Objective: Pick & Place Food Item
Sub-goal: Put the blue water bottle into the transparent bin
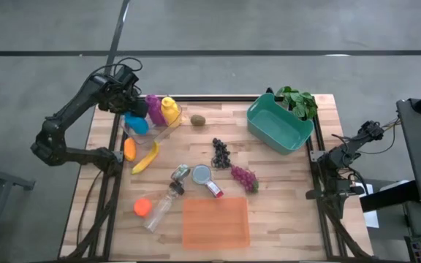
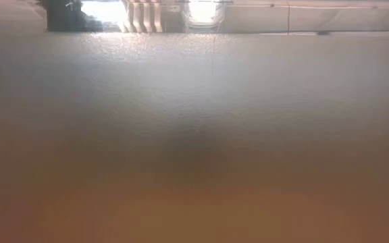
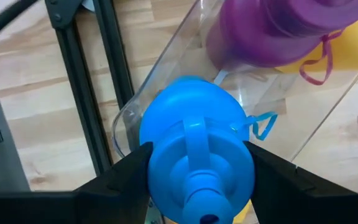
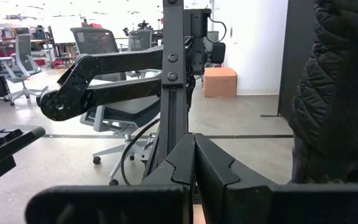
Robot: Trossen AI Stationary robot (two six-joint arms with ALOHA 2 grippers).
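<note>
Glossy rounded blue bottle (image 3: pixel 194 155) between left gripper (image 3: pixel 197 171) fingers.

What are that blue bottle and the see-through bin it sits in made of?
The blue bottle, gripped by the left gripper, looks like smooth, slightly glossy plastic, given its moulded cap and soft highlights. The clear bin seems to be transparent hard plastic: the wood shows through its shiny walls.

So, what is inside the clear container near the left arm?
The clear container holds a purple bottle, a yellow bottle and a blue bottle, gripped by the left gripper. Its bottom is partly covered.
</note>
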